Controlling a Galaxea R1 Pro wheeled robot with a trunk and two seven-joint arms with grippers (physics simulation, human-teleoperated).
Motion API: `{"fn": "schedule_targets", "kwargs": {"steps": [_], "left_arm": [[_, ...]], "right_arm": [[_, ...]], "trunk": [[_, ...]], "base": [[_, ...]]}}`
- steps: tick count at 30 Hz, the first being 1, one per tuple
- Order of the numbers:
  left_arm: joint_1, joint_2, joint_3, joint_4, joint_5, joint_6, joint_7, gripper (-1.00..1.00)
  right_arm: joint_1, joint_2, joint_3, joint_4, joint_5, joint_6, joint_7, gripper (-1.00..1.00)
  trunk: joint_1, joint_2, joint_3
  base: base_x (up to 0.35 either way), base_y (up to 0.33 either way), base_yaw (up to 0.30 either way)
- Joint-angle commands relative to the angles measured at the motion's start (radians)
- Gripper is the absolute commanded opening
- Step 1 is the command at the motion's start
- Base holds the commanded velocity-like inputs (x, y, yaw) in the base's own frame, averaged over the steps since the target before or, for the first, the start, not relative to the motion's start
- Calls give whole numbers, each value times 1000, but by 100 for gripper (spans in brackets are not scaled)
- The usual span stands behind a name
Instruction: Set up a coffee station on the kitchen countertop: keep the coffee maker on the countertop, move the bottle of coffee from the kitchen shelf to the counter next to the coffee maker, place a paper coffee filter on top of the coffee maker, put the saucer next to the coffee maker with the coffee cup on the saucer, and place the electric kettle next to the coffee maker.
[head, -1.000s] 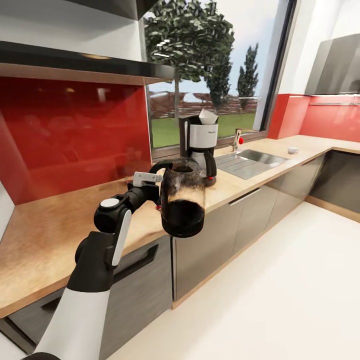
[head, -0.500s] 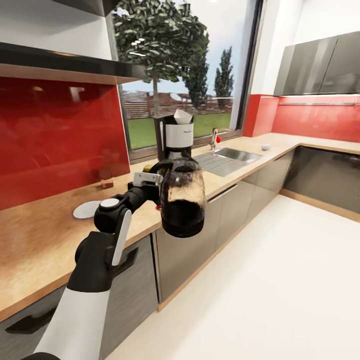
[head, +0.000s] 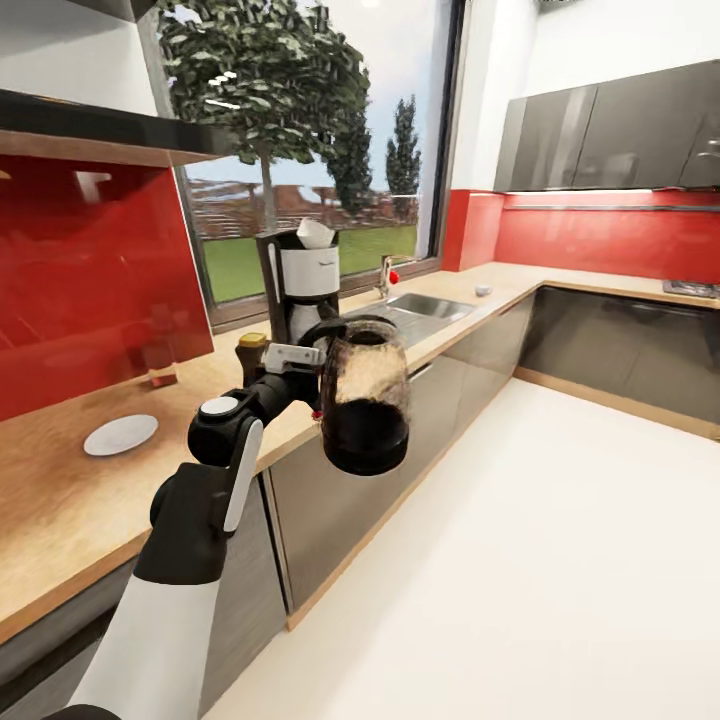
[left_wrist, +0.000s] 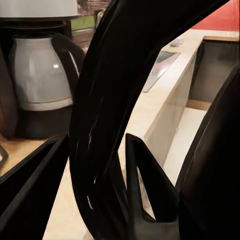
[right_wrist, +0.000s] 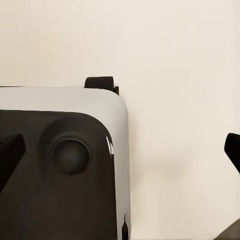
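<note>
Gripping the kettle (head: 366, 408) by its handle, the left hand (head: 303, 377) holds it in the air in front of the tabletop (head: 60, 500) in the head view; behind it stand the coffee maker (head: 299, 285) with a filter (head: 314, 234) on top, a bottle (head: 250, 352) beside it and a saucer (head: 121, 434) further left. From the left wrist, the black handle (left_wrist: 107, 125) runs between the fingers (left_wrist: 145, 185), the maker's carafe (left_wrist: 42, 75) beyond. From the right wrist, the right hand's fingertips (right_wrist: 233, 148) stand wide apart over pale floor (right_wrist: 175, 75).
</note>
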Motion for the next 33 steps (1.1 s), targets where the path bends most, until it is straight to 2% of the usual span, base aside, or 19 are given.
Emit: {"fn": "schedule_targets", "kwargs": {"steps": [1,9,33], "left_arm": [[-1,0,1,-2,-8,5,-8,-100],[-1,0,1,-2,-8,5,-8,-100],[-1,0,1,-2,-8,5,-8,-100]], "right_arm": [[-1,0,2,1,-7,-3,5,100],[-1,0,1,1,-7,-3,4,100],[-1,0,2,1,-7,-3,3,100]], "trunk": [[0,-1,-1],[0,-1,-1],[0,-1,-1]], "base": [[0,0,-262],[70,-52,-223],[240,-198,-9]]}}
